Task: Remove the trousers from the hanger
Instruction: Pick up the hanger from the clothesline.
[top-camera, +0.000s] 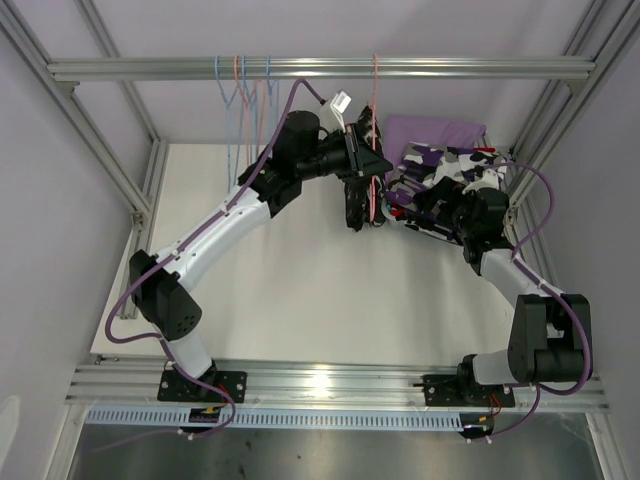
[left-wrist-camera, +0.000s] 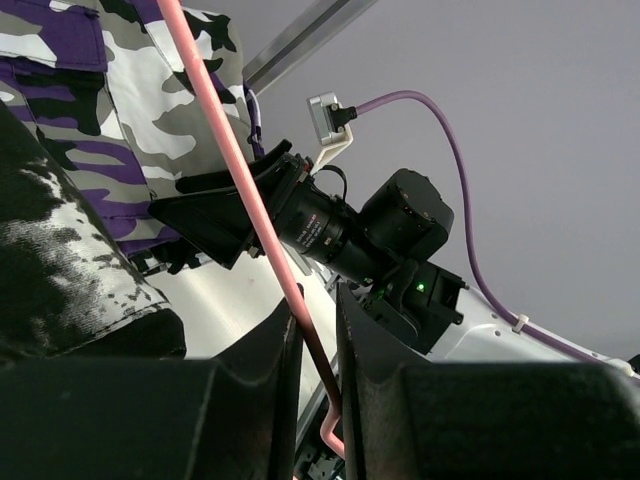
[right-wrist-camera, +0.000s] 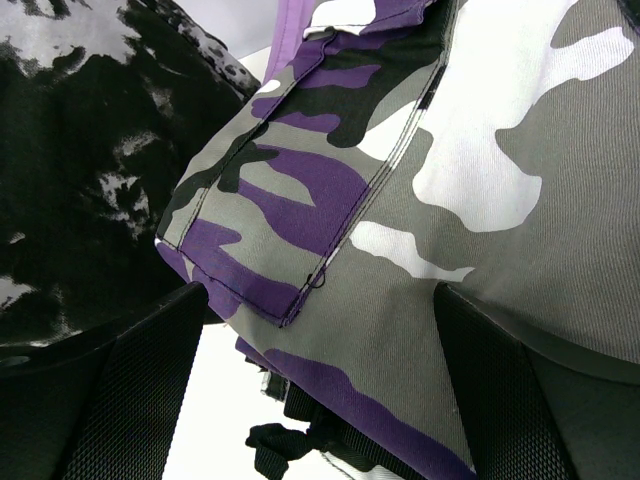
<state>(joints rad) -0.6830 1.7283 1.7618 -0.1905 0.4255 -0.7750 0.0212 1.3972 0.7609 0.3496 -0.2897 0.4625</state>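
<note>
The left gripper (left-wrist-camera: 316, 305) had its two dark fingers pressed nearly together on the wire of the pink hanger (left-wrist-camera: 232, 170). The contact itself lay in shadow, and the wire's lower bend was half hidden behind them. The right gripper (right-wrist-camera: 318, 300) stood spread wide, with a fold of the purple-white-black print trousers (right-wrist-camera: 450, 200) filling the space between its fingers; whether the pads touched the cloth could not be made out. From above, both sets of fingers could be seen. The black trousers with white blotches (right-wrist-camera: 80, 150) showed as a cut-off mass at the left of each wrist view, just beside the print pair, and from above they could be seen hanging at the pink hanger. The lilac trousers (top-camera: 435, 130) lay partly covered by the print pair at the far right corner of the table (top-camera: 300, 300). The left arm (top-camera: 220, 225) reached diagonally from its base to the middle, its wrist at the hanger, which hung from the overhead rail (top-camera: 150, 68). The right arm (top-camera: 545, 335) bent up and leftward to the pile. Empty hangers (top-camera: 245, 95) hung on the rail well to the left.
</note>
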